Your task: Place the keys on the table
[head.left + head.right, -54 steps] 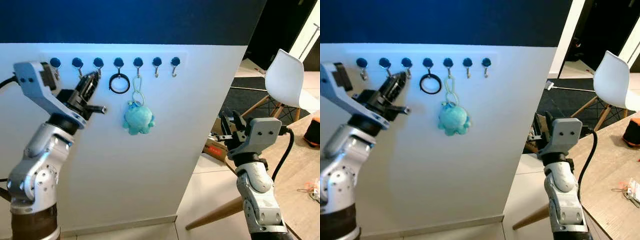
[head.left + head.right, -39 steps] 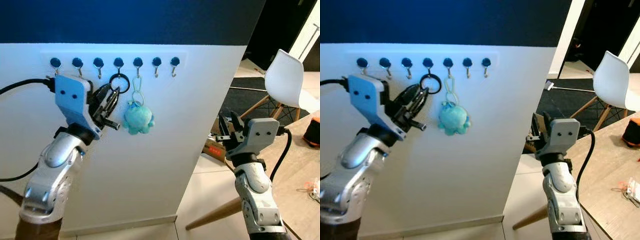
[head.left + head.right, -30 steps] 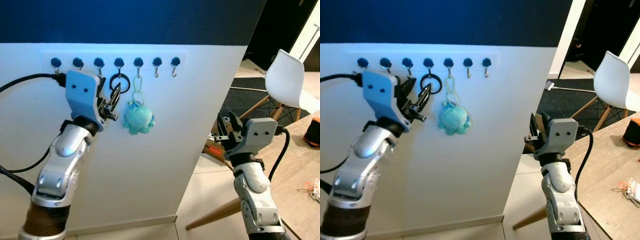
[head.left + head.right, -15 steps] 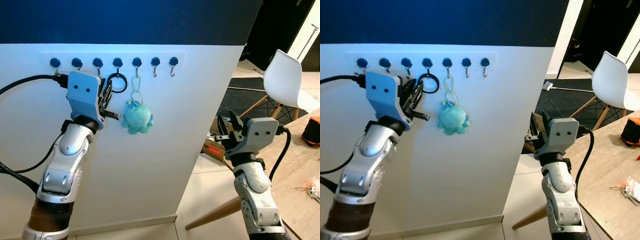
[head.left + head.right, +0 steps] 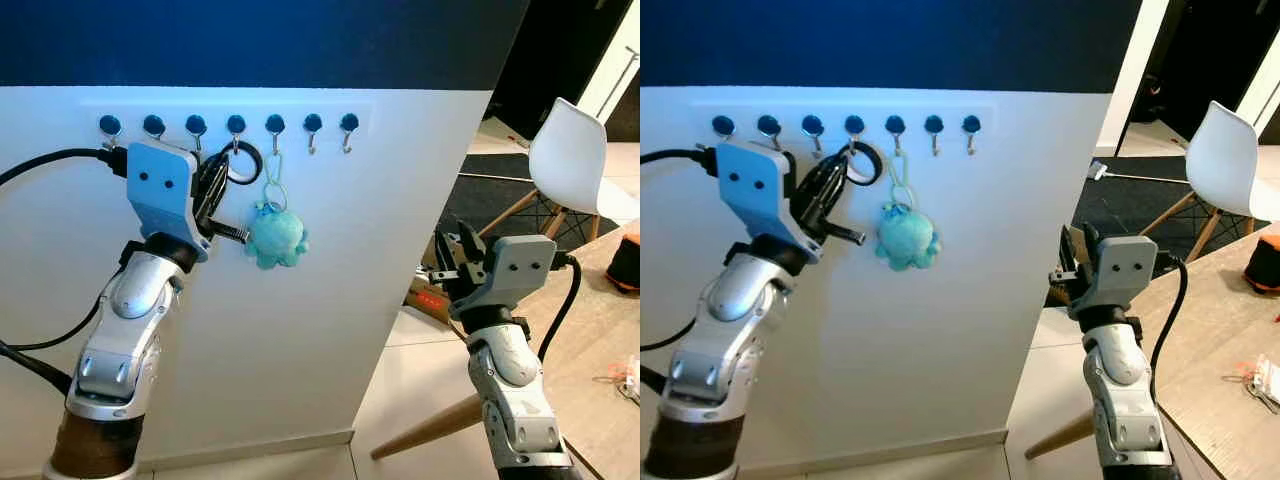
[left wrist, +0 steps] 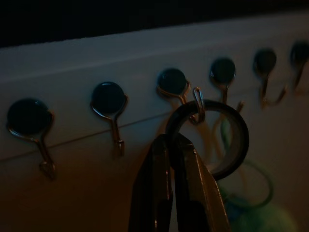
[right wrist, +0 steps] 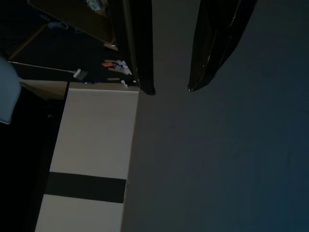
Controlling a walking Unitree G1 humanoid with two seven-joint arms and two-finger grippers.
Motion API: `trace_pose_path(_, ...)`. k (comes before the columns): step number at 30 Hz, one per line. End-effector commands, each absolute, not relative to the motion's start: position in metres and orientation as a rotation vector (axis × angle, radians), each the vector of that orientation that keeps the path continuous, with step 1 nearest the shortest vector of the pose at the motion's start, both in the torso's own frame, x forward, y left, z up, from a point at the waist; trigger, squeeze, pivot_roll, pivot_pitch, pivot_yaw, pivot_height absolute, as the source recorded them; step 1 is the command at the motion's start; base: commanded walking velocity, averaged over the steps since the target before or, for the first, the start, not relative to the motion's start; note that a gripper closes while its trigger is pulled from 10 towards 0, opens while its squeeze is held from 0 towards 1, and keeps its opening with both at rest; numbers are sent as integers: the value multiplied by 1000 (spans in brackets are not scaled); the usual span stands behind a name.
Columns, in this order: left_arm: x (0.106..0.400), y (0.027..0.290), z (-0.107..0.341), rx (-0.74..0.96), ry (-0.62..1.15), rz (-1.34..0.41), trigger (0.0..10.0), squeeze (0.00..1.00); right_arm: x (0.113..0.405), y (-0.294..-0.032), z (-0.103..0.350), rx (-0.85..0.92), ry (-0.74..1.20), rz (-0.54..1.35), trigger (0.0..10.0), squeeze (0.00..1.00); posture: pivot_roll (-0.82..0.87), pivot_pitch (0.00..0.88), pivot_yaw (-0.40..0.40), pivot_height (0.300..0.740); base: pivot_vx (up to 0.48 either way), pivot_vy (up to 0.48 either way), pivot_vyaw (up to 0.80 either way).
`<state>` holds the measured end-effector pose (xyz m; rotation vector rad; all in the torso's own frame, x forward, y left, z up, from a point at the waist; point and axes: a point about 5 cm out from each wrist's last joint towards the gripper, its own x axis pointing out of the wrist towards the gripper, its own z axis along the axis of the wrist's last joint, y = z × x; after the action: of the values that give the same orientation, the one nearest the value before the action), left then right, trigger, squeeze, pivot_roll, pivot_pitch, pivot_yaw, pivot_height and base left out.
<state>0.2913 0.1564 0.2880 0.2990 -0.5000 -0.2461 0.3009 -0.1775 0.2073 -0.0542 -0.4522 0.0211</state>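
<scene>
We see the black ring [image 5: 243,163] hanging on the fourth hook [image 5: 236,126] from the left of the hook row on the white wall [image 5: 300,300]. Our left gripper [image 6: 170,140] has its fingers pressed together on the ring's lower left rim, just below that hook. Right of the ring, on the next hook, hangs a teal plush octopus [image 5: 276,234] by a pale loop. Well right of the hook row, our right gripper [image 7: 170,89] is held up in front of the wall's edge with its fingers spread apart and nothing between them. Further right are a white chair [image 5: 572,160] and a wooden table [image 5: 600,330].
</scene>
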Motion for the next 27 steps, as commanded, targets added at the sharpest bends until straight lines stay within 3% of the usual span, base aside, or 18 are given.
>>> trace_pose_path(1, 289, 152, 280, 401, -460, -286, 10000, 0, 299, -182, 207, -57, -446, 4, 10000, 0, 120, 103, -37, 740, 0, 0, 0)
trace_pose_path(11, 304, 164, 272, 589, -338, -167, 10000, 0, 302, -178, 208, -51, -450, 17, 10000, 0, 126, 97, -42, 740, 0, 0, 0)
trace_pose_path(27, 299, 169, 312, 455, -543, -41, 10000, 0, 299, -181, 206, -54, -446, 6, 10000, 0, 117, 99, -33, 740, 0, 0, 0)
